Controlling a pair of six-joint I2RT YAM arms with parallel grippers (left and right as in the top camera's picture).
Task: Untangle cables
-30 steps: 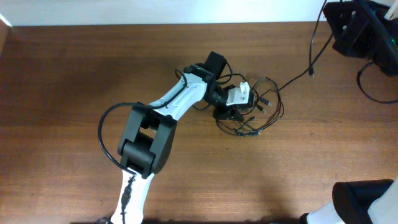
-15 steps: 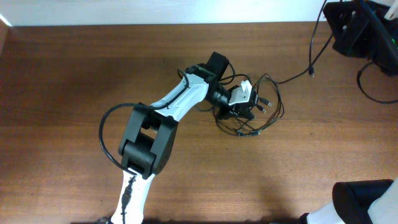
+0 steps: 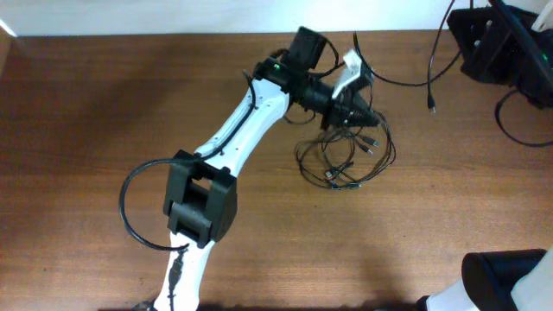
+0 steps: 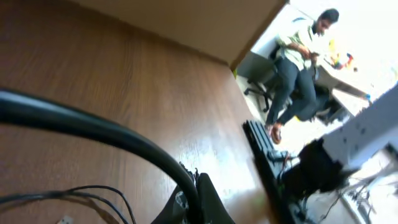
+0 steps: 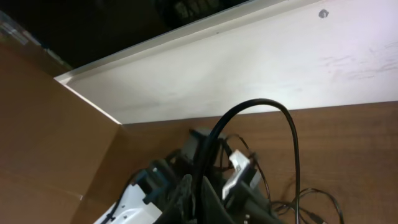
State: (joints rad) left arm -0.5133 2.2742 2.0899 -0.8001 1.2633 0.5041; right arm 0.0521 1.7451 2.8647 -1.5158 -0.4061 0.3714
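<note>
The cables (image 3: pixel 346 160) lie as a loose tangle of thin black cords right of the table's middle. Its upper strands are drawn up to my left gripper (image 3: pixel 365 113). In the left wrist view this gripper (image 4: pixel 198 194) is shut on one black cable (image 4: pixel 93 127), which sweeps off to the left. My right gripper (image 5: pixel 199 190) is raised high at the far right corner and shut on another cable (image 5: pixel 273 109), which arches up and drops toward the tangle (image 5: pixel 311 205). That cable's strand (image 3: pixel 406 82) crosses the far table, and a plug (image 3: pixel 432 105) dangles from it.
A white wall panel (image 5: pixel 249 68) runs along the table's far edge. The right arm's dark wrist (image 3: pixel 501 43) fills the top right corner, with thicker arm cables (image 3: pixel 518 125) below it and the right arm's base (image 3: pixel 505 276) at bottom right. The left arm (image 3: pixel 233 138) crosses the table's middle.
My left gripper has shut on a cable in the tangle and moved toward the far edge, pulling the upper strands out. The right gripper stays shut on its cable.
</note>
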